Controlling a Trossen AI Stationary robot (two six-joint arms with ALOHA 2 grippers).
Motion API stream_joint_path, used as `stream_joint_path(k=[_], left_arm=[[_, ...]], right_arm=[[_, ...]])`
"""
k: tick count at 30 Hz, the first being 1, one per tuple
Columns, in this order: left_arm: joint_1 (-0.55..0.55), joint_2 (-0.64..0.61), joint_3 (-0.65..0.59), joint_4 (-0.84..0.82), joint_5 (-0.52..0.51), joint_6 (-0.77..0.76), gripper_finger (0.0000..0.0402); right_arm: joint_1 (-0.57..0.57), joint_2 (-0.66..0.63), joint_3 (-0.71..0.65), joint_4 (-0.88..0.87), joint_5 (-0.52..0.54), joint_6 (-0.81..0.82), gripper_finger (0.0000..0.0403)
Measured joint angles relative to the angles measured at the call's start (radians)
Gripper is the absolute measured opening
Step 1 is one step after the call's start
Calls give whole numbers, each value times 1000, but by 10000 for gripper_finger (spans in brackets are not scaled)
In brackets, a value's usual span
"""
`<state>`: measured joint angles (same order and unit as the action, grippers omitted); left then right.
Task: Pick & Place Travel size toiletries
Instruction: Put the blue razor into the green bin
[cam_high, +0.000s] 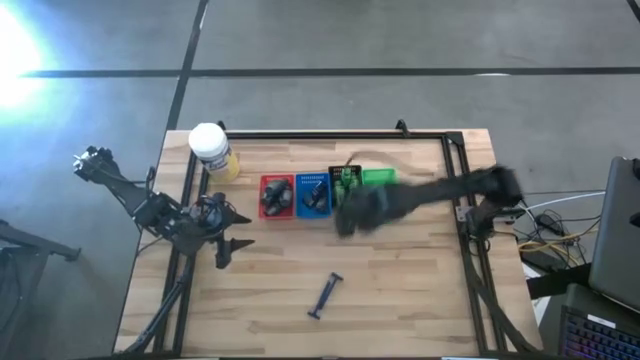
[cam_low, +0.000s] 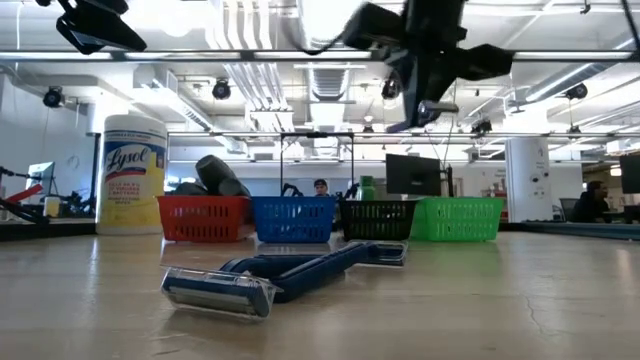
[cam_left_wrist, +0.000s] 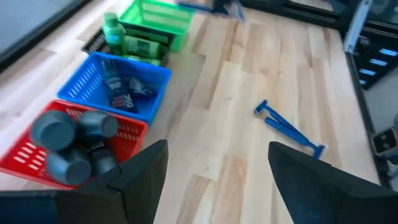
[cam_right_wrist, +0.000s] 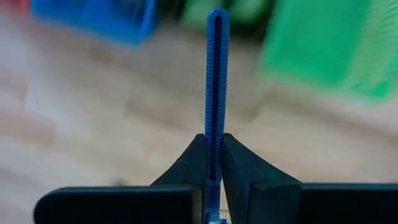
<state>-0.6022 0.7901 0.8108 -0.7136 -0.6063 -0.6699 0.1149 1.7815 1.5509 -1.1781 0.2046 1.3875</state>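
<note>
Blue plastic is what I see clamped in my right gripper (cam_right_wrist: 213, 171): a thin ribbed razor handle (cam_right_wrist: 213, 74) standing straight out between the closed fingers, its head cut off from sight. From above, that arm is a smear over the black basket (cam_high: 345, 180) and green basket (cam_high: 380, 177), so I can't make out the handle there. Two more blue razors (cam_high: 325, 295) lie crossed on the bare wooden worktop (cam_high: 400, 290), nearer the front. My left gripper (cam_high: 228, 242) waits spread open near the red basket (cam_high: 276, 197) of grey bottles.
</note>
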Motion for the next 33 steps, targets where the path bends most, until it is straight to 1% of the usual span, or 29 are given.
stream_joint_path(k=[4,6,9,13,16,22,24,26,29,33], left_arm=[[0,7,0,9,-35,-15,282],[0,16,0,18,-54,-35,282],[1,29,0,37,-71,-79,282],[3,55,0,75,-102,-114,282],[10,77,0,98,-130,-118,282],[40,122,0,149,-131,-119,282],[56,133,0,160,-120,-119,282],[73,141,0,172,-105,-119,282],[104,150,0,185,-76,-115,282],[143,158,0,185,-8,-114,282]], right_arm=[[-189,-135,-151,34,-2,-110,20],[-280,-175,-235,91,-32,-166,20],[-377,-222,-332,216,-105,-247,23],[-439,-213,-422,322,-152,-327,26],[-471,-206,-465,356,-156,-372,27],[-505,-195,-549,436,-153,-396,32],[-509,-195,-575,451,-153,-396,43],[-512,-194,-595,475,-153,-394,64],[-511,-200,-607,480,-153,-398,108],[-492,-216,-605,477,-152,-416,170]])
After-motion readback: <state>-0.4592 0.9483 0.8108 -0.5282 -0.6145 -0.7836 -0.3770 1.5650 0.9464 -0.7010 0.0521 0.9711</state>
